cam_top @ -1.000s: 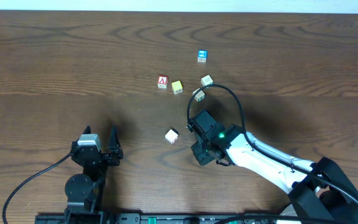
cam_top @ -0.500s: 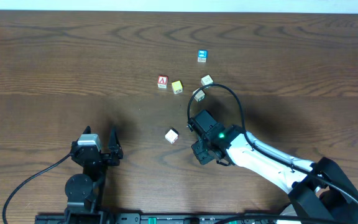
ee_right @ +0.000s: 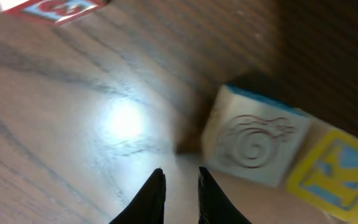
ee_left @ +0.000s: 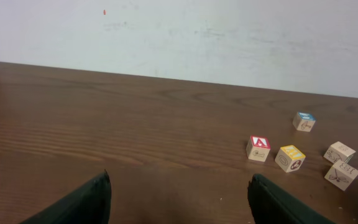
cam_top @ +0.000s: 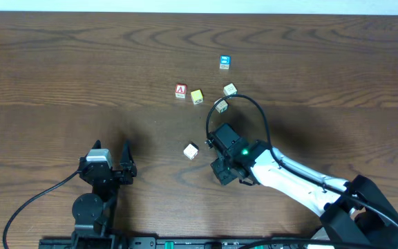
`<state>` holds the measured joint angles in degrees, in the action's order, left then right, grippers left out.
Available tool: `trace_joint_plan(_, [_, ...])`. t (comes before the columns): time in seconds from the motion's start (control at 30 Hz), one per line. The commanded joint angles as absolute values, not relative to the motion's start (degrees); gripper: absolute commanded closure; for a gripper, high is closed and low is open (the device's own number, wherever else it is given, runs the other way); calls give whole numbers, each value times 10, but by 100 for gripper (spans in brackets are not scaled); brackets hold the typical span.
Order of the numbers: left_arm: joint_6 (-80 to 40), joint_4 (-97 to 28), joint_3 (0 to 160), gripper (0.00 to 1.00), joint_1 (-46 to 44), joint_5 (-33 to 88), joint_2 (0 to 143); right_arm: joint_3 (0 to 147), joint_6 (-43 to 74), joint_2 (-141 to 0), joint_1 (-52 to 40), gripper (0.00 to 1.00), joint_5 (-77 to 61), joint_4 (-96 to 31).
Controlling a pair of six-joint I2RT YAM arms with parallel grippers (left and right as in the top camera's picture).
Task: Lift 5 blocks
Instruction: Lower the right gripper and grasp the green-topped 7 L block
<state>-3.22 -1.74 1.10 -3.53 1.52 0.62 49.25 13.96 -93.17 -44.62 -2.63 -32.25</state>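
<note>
Six blocks [cam_top: 197,96] are seen resting on the table [cam_top: 61,62], others possibly hidden beneath the right arm [cam_top: 289,176]; none is shown lifted, the right gripper [ee_right: 179,190] being nearly closed on nothing beside them and the left gripper [ee_left: 179,202] wide open and empty.

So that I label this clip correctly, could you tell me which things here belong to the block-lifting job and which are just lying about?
Job:
- yellow block
- three whitish blocks
- K block, yellow-faced, seen only from the right wrist

Lying about:
- blue block
- red A block
</note>
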Motion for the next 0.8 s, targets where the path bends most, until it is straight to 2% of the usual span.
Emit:
trace_joint_plan(0.0, [-37,-41,2,29,-33,4,3,496,132,-936,-459,84,-35,-321])
trace_joint_plan(0.1, [-37,-41,2,29,-33,4,3,504,132,-936,-467,82,-36,-321])
trace_joint_plan(0.27, [-37,-41,2,29,-33,4,3,528,125,-936,-485,57,-37,-323])
trace_joint_plan(0.4, [-37,-41,2,29,-33,4,3,559,98,-936,-497,43,-46,-335])
trace_joint_plan(0.5, [-37,-41,2,29,-33,4,3,586,85,-936,-504,34,-50,-342])
trace_joint_plan(0.77, [-37,-41,2,29,-33,4,3,591,26,-941,-506,21,-50,-298])
